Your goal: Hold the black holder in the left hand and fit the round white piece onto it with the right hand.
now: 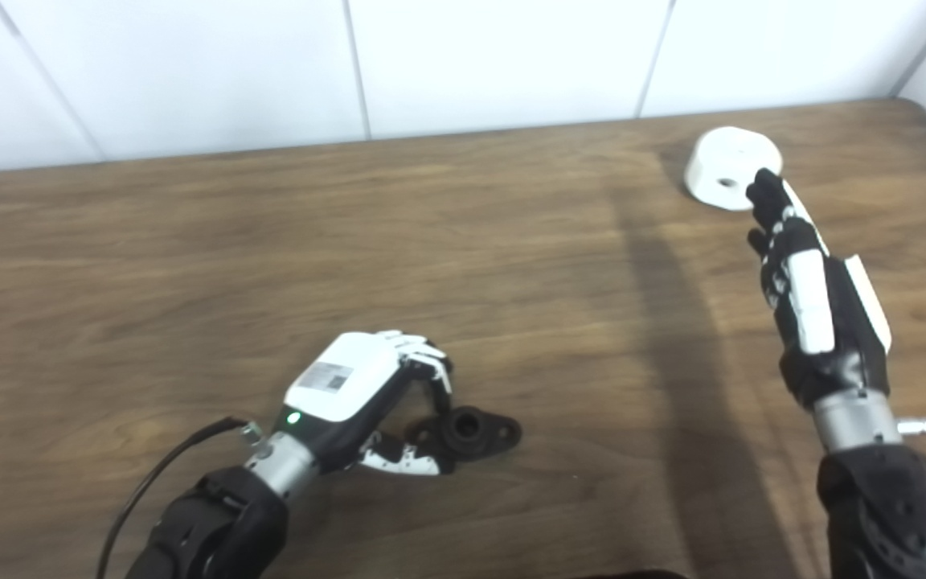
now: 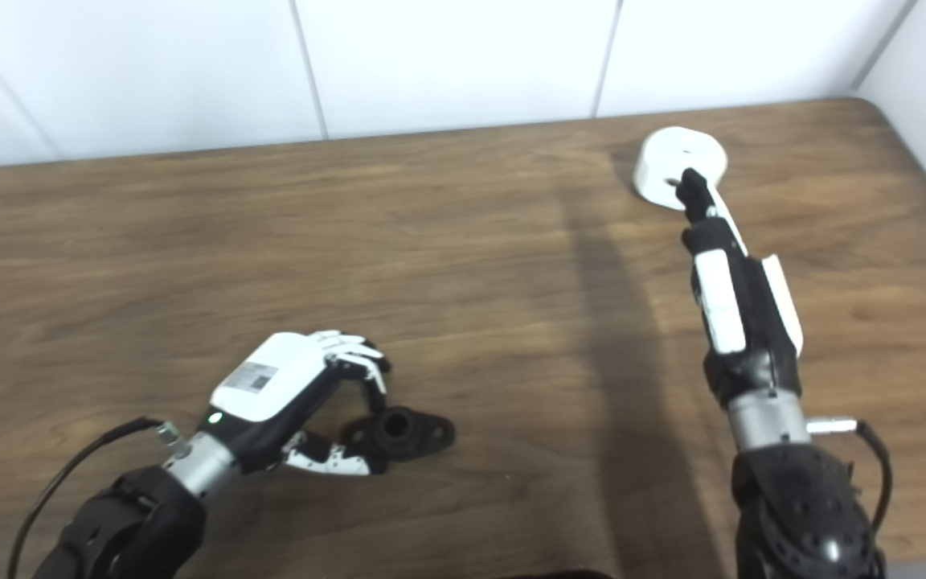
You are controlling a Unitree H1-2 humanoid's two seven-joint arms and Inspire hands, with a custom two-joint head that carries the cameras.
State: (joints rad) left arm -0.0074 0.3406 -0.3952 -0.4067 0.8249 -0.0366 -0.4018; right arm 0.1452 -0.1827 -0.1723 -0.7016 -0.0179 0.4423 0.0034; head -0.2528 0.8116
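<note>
The black holder [image 1: 475,432], a short tube on a flat flange, lies on the wooden table [image 1: 190,265] near the front. My left hand [image 1: 366,394] arches over its left end, with fingers curled down from above and the thumb pressed against the flange from the front, pinching it. The round white piece [image 1: 728,165], a thick disc with a small hole in its side, rests at the far right of the table. My right hand [image 1: 792,265] stretches toward it with straight fingers. Its fingertips [image 1: 762,189] are held above the disc's near side and do not touch or wrap it.
White wall panels [image 1: 471,56] rise behind the table's back edge. The table's rounded right corner [image 2: 873,104] lies just beyond the white piece. A dark shadow band runs across the wood between the two hands.
</note>
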